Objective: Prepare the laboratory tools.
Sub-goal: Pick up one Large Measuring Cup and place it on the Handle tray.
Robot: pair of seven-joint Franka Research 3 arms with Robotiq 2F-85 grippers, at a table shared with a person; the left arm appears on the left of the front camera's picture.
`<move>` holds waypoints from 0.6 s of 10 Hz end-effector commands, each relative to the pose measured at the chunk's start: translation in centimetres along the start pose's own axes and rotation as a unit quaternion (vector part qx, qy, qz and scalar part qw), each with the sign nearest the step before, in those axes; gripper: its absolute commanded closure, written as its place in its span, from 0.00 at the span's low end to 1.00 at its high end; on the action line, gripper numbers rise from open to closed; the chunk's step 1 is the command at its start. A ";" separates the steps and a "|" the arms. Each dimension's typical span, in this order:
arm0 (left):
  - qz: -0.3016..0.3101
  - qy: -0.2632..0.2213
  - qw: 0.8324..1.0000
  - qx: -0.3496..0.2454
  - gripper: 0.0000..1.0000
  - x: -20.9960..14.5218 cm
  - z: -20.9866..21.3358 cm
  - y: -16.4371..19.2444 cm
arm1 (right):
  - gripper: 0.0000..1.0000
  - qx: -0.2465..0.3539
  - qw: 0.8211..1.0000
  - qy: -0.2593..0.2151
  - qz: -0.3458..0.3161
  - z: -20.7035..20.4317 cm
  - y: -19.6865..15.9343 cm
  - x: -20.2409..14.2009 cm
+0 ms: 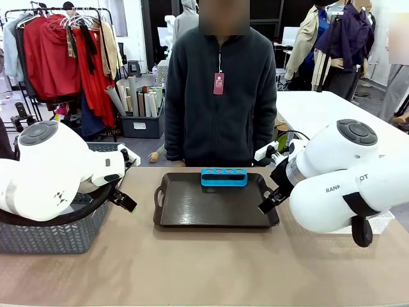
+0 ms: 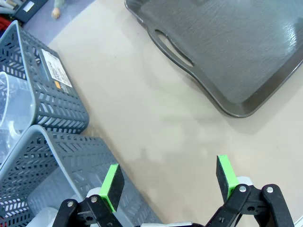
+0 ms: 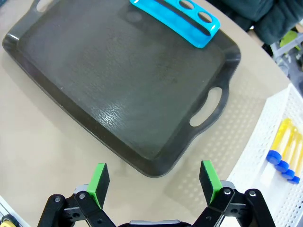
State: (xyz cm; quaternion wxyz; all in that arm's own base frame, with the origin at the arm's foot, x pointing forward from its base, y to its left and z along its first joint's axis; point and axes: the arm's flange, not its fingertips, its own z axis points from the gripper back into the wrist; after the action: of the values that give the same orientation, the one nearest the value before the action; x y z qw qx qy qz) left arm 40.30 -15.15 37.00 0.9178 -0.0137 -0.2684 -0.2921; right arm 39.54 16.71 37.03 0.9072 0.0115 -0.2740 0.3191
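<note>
Starting left: the left gripper (image 2: 169, 179) hangs spread wide over bare bench beside the grey baskets (image 2: 61, 109), holding nothing. The right gripper (image 3: 154, 181) is spread too, at the tray's (image 3: 118, 80) corner. The amber tubes (image 3: 283, 149) lie in the white basket (image 3: 255, 156) off to its side. They look light, slick and probably fragile, so I'd pinch mid-barrel, gently.
</note>
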 end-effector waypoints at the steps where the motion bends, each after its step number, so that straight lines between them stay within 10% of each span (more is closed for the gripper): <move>1: 0.000 0.000 1.000 0.000 0.00 0.0 0.0 0.0 | 0.00 0.000 1.000 0.000 0.000 0.0 0.0 0.0; 6: -0.011 0.017 1.000 -0.008 0.00 0.0 0.5 0.0 | 0.00 -0.014 1.000 0.013 0.011 0.2 0.0 -0.3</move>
State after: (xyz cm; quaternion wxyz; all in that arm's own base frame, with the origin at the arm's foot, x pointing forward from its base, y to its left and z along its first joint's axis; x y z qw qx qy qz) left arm 40.25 -15.14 36.90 0.9188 -0.0131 -0.2630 -0.2941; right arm 39.58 16.56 36.97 0.9071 0.0085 -0.2717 0.3213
